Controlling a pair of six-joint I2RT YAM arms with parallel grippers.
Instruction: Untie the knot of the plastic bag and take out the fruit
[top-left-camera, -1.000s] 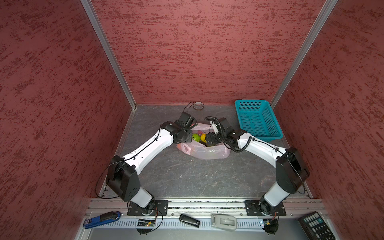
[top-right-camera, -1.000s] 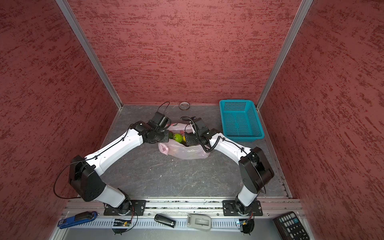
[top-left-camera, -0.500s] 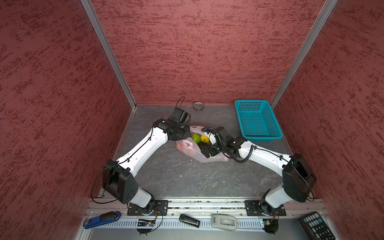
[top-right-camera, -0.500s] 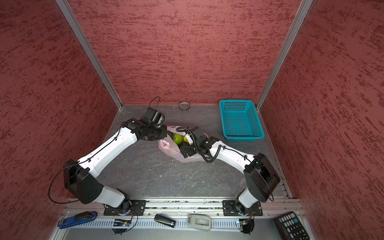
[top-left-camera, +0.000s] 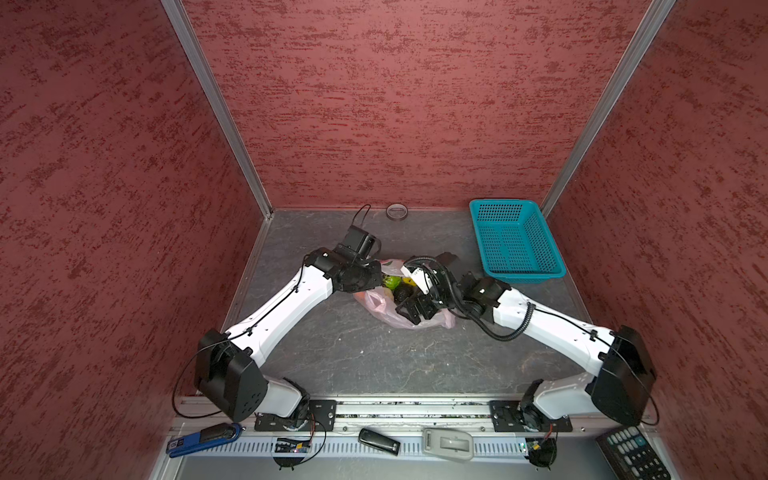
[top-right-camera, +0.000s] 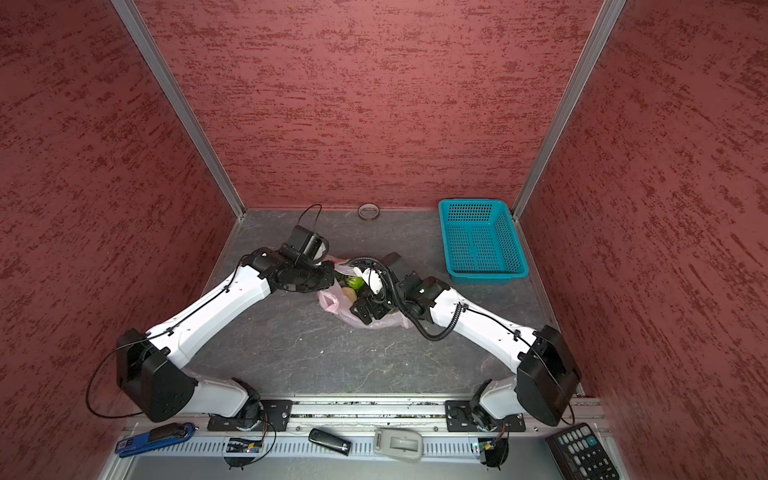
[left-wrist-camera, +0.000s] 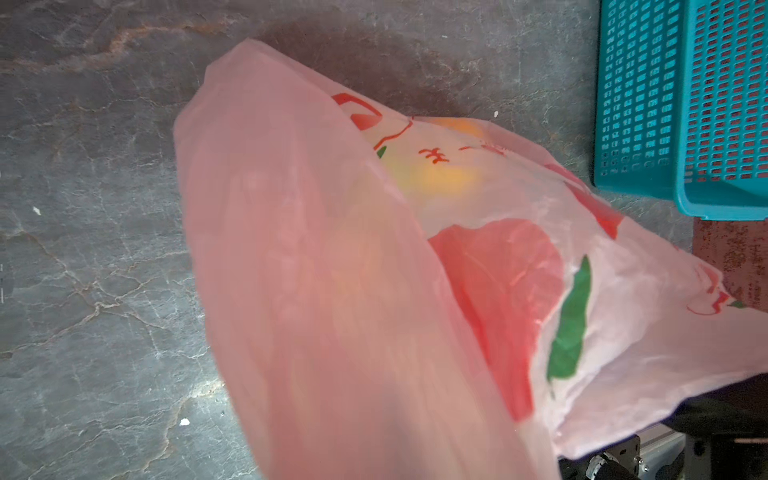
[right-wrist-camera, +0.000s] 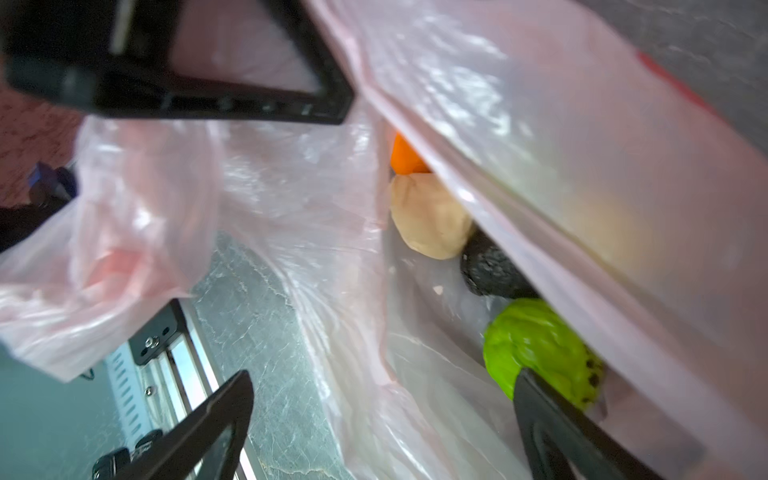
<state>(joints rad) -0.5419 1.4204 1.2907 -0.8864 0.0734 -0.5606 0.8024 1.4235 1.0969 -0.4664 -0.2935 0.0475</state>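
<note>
Teal basket (top-left-camera: 525, 276) is standing well right of the plastic bag (left-wrist-camera: 332, 249), whose pink film is veiling part of the fruit (right-wrist-camera: 432, 216). Left gripper (top-left-camera: 375, 277) is pinching the bag's raised edge; right gripper (right-wrist-camera: 382, 415) is gaping wide at its mouth, one finger (right-wrist-camera: 548, 419) partly hiding the green of four visible fruits.

My claw (right-wrist-camera: 384, 378) is open wide at the plastic bag (right-wrist-camera: 540, 145). Inside: an orange fruit (right-wrist-camera: 405, 158), a beige one (right-wrist-camera: 430, 216), a black one (right-wrist-camera: 490, 270) and a bumpy green one (right-wrist-camera: 536, 345) by my finger (right-wrist-camera: 552, 424).
</note>
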